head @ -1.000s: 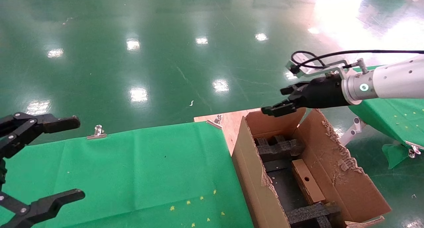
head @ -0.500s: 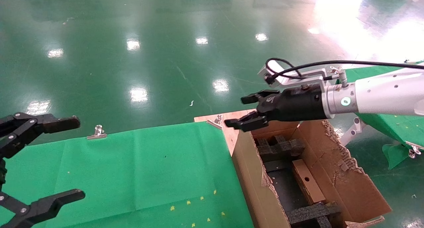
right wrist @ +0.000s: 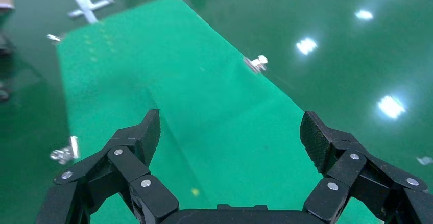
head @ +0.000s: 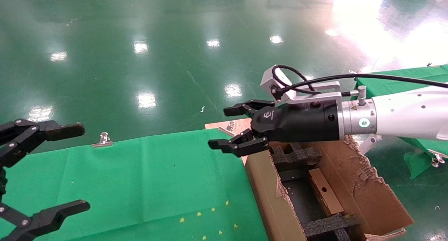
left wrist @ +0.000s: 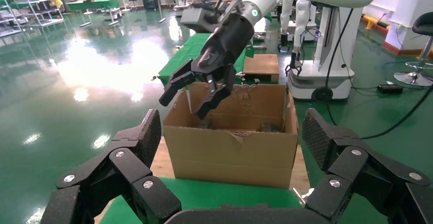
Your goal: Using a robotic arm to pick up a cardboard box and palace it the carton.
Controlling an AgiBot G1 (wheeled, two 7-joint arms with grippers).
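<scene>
The small brown cardboard box point(head: 324, 191), with a round hole in its face, lies inside the large carton point(head: 367, 185) among black foam inserts point(head: 295, 156). The white robotic arm point(head: 402, 117) reaches in from the right. Its right gripper point(head: 224, 127) is open and empty above the carton's far left corner and the green table's edge. It also shows in the left wrist view point(left wrist: 186, 94) above the carton point(left wrist: 232, 150). My left gripper point(head: 75, 167) is open and empty at the left over the green table.
A green cloth covers the table point(head: 140, 178), held by metal clips point(head: 103, 139). A wooden board point(head: 241, 129) lies under the carton. A second green table point(head: 416, 125) stands at the right. Shiny green floor lies beyond.
The right arm has swung left and toward me, from above the carton's far wall to over the green table's edge. Its gripper stays open. The left gripper has not moved.
</scene>
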